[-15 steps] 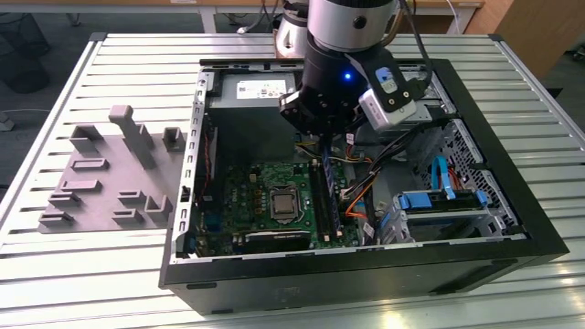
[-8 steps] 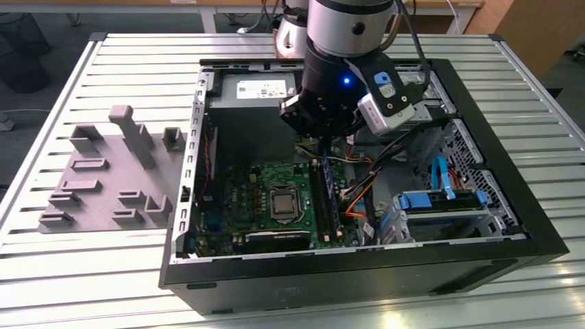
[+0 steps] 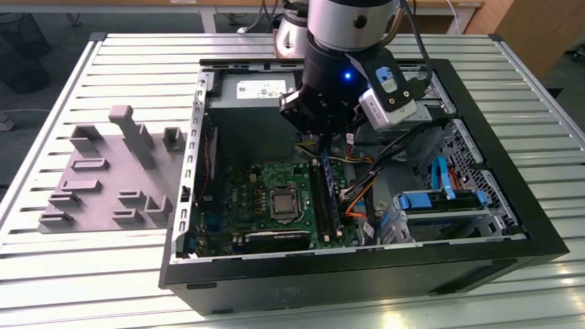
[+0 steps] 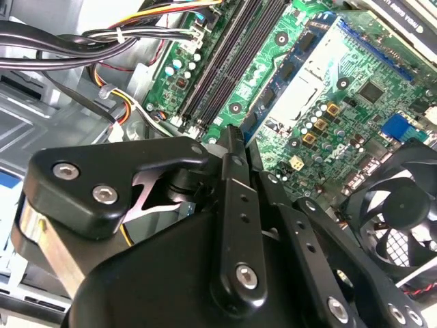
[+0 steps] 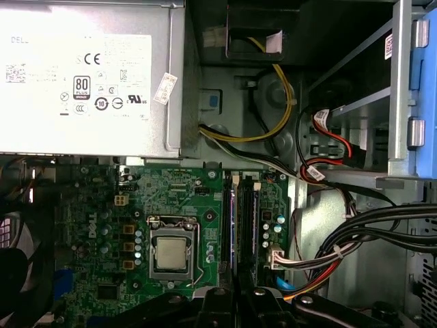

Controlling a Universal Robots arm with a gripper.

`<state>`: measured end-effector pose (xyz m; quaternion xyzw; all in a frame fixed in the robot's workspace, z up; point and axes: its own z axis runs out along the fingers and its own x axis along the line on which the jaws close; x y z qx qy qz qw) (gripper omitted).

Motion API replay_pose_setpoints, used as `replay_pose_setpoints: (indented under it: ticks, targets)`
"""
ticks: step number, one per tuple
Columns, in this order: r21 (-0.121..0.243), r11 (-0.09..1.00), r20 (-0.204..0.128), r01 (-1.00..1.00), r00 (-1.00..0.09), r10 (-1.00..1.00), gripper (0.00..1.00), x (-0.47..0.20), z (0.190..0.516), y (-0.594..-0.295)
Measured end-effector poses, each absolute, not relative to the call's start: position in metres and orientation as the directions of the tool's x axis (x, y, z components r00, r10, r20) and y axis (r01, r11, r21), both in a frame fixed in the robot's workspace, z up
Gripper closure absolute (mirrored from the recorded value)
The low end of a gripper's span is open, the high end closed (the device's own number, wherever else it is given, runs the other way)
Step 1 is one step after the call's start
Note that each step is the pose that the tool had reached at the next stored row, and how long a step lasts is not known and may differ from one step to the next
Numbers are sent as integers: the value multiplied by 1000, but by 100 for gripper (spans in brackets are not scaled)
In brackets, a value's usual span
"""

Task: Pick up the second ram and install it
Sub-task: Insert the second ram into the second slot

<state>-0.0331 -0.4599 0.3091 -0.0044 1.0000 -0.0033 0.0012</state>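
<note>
Fingers [image 4: 232, 184] pressed together over the memory slots [image 4: 225, 61]; any ram between them hidden.

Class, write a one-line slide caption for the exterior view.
Robot arm's gripper lowered inside an open computer case, just above the motherboard, with a grey fixture plate on the slatted table.

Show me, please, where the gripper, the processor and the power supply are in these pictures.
gripper [image 4: 232, 147]: second wrist view, tip of its black fingers.
processor [image 5: 171, 252]: first wrist view, centre of its metal lid.
power supply [image 5: 89, 75]: first wrist view, its labelled grey face.
</note>
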Motion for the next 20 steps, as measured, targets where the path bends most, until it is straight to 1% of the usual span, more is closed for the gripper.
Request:
replay_pose_setpoints:
  ticks: [13,20]
  targets:
    - [-7,999,-2,-34,-999,-34,86,-32,309,-460]
    - [-7,999,-2,-34,-999,-34,86,-32,302,-460]
